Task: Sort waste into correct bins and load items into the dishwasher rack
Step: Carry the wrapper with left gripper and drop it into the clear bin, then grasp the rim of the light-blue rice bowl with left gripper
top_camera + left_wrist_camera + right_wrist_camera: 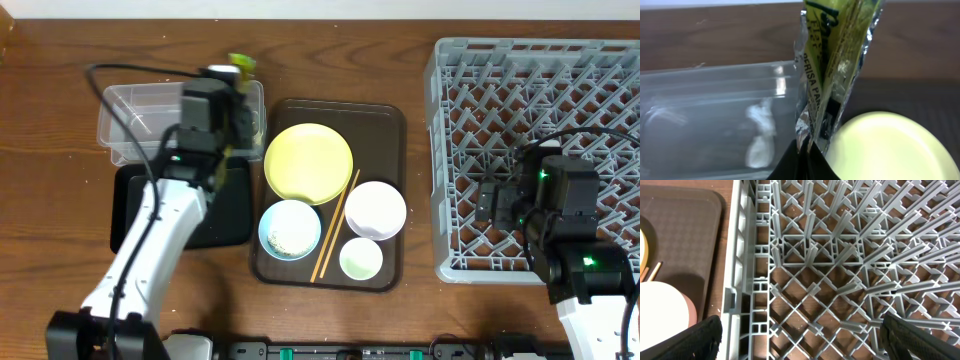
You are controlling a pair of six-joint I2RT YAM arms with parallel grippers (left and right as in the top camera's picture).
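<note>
left pincer (804, 159) clamped on snack wrapper (835, 65) beside clear tub (130, 105), right pincer (802, 340) spread wide over dishwasher rack (815, 275)

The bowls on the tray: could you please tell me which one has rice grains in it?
The light blue bowl, just left of the chopsticks: small white grains lie on its floor, whereas the white bowl to their right looks empty inside.

We see the crinkled green-and-yellow wrapper (835, 65) held upright just left of the yellow plate (308, 162), over the clear bin (125, 110), where a tissue bit (760, 135) lies. The black bin (230, 215) sits left of the plate. The white bowl (375, 209), the rice-flecked blue bowl (289, 229), the green cup (360, 259) and the chopsticks (335, 225) lie on the plate's near side. The grey rack (437, 160) stands to its right.
</note>
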